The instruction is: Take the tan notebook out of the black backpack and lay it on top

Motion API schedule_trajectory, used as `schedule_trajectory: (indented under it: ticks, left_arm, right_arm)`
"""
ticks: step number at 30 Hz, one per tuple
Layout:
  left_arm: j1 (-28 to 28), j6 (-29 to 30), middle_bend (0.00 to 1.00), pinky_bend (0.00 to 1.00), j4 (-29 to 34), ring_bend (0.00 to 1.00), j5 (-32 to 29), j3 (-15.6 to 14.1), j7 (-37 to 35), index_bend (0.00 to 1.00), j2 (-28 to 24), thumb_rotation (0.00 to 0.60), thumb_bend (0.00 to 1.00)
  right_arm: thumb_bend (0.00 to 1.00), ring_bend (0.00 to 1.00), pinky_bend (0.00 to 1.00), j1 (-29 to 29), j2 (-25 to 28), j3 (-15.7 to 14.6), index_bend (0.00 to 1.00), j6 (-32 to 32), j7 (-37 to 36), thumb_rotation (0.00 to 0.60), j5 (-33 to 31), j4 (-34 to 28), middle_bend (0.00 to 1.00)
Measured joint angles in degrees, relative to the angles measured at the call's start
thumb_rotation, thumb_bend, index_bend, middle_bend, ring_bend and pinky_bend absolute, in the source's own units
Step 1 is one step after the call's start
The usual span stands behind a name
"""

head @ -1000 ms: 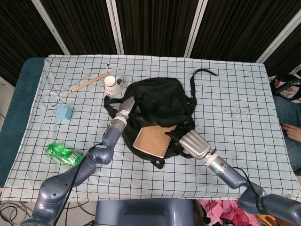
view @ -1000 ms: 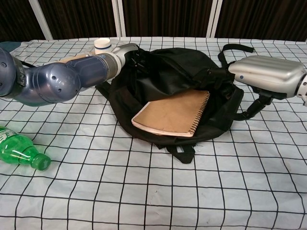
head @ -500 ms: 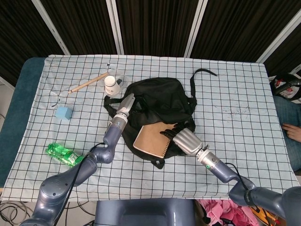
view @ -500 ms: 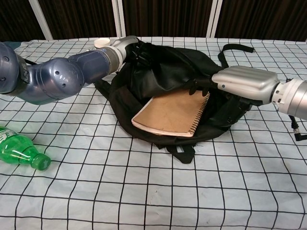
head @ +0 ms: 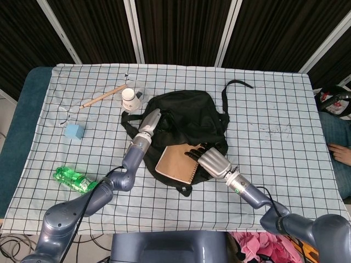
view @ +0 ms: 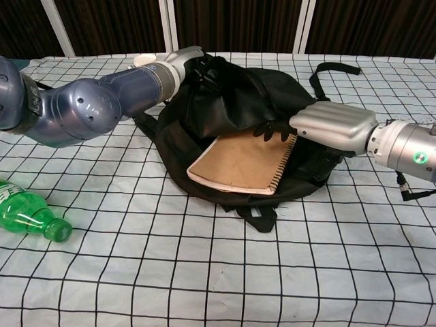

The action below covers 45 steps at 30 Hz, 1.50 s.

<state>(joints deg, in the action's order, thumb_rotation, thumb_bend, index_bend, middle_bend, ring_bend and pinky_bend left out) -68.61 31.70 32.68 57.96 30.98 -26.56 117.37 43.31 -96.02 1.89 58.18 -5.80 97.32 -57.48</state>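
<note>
The black backpack (head: 186, 123) (view: 252, 102) lies mid-table with its mouth toward me. The tan spiral notebook (head: 176, 163) (view: 242, 161) sticks halfway out of that mouth, lying flat. My left hand (head: 150, 121) (view: 185, 63) grips the upper flap of the backpack at its left side and holds it lifted. From the right, my right hand (head: 211, 161) (view: 332, 126) reaches in, and its dark fingertips (head: 193, 151) (view: 271, 129) rest on the notebook's far corner by the spiral. Its fingers are stretched out and its thumb is hidden.
A white cup (head: 130, 98) and a wooden stick (head: 103, 96) lie behind the backpack on the left. A blue block (head: 73, 131) and a green bottle (head: 74, 179) (view: 30, 219) sit nearer the left edge. A backpack strap (head: 237, 84) loops at the back right.
My right hand has come down onto the notebook's far corner. My left hand has lifted the flap a little higher.
</note>
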Motion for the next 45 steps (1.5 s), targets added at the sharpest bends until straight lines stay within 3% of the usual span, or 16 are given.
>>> schedule_trajectory:
  ticks: [14, 19, 27, 33, 45]
  left_arm:
    - [1.3, 1.5, 0.7, 0.23, 4.2, 0.33, -0.8, -1.0, 3.5, 0.68, -1.2, 0.6, 0.47]
    - [1.7, 2.0, 0.7, 0.23, 5.4, 0.33, -1.0, -1.2, 4.3, 0.68, -1.4, 0.6, 0.47]
    - [2.2, 2.7, 0.7, 0.23, 7.4, 0.33, -1.3, -1.3, 5.3, 0.68, -2.2, 0.6, 0.47]
    - [2.5, 3.2, 0.7, 0.23, 8.8, 0.33, -1.5, -1.5, 6.4, 0.68, -2.9, 0.6, 0.47]
    - [2.9, 3.8, 0.7, 0.22, 10.2, 0.33, -2.2, -1.7, 7.9, 0.68, -3.7, 0.6, 0.47]
  right_arm:
    - [0.18, 0.27, 0.19, 1.5, -4.4, -1.4, 0.15, -0.1, -2.3, 0.6, 0.1, 3.2, 0.2]
    - [0.18, 0.28, 0.19, 1.5, -8.5, -0.6, 0.17, 2.2, -2.9, 0.6, -0.2, 7.8, 0.23]
    - [0.27, 0.33, 0.2, 1.9, -12.9, -0.5, 0.27, 3.2, -5.0, 0.6, -0.9, 15.0, 0.29]
    - [0.39, 0.38, 0.23, 2.0, -15.0, 0.0, 0.37, 4.3, -8.4, 0.6, -1.8, 17.6, 0.36]
    - [0.5, 0.48, 0.3, 1.6, -17.4, 0.8, 0.54, 6.5, -12.0, 0.6, -3.3, 21.1, 0.49]
